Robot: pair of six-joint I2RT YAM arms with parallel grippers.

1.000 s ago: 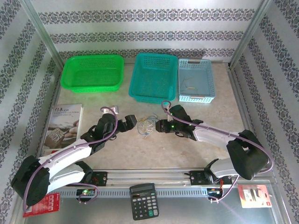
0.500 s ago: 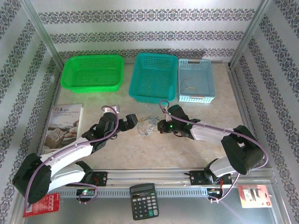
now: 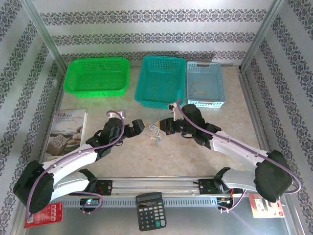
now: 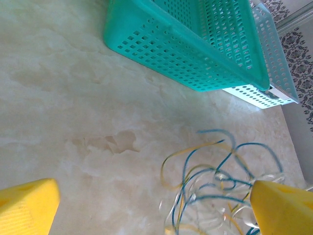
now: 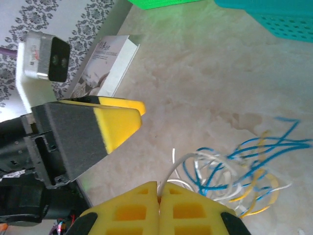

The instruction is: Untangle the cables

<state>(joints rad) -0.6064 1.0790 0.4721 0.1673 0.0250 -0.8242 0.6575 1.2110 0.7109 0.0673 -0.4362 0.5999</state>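
Two end effectors are at the small tangle of cables (image 3: 156, 132), which is hanging from the right one in front of the teal basket (image 3: 161, 78), between the arms. The right end effector (image 5: 159, 188) is clenching a whitish strand at the tangle's near edge, while the left end effector (image 3: 139, 127) is standing spread wide, gripping nothing, just beside the tangle on the other side. To my eye, the left one should be going for a blue or yellow loop rather than that same whitish one, and both should be drawing apart slowly so nothing is cinching tighter. I am counting three wire colours, with the strands too snarled to number. There are three baskets, the teal one with a green basket (image 3: 98, 76) and a light-blue basket (image 3: 205, 83), plus one calculator (image 3: 150, 210) and one book (image 3: 66, 132).
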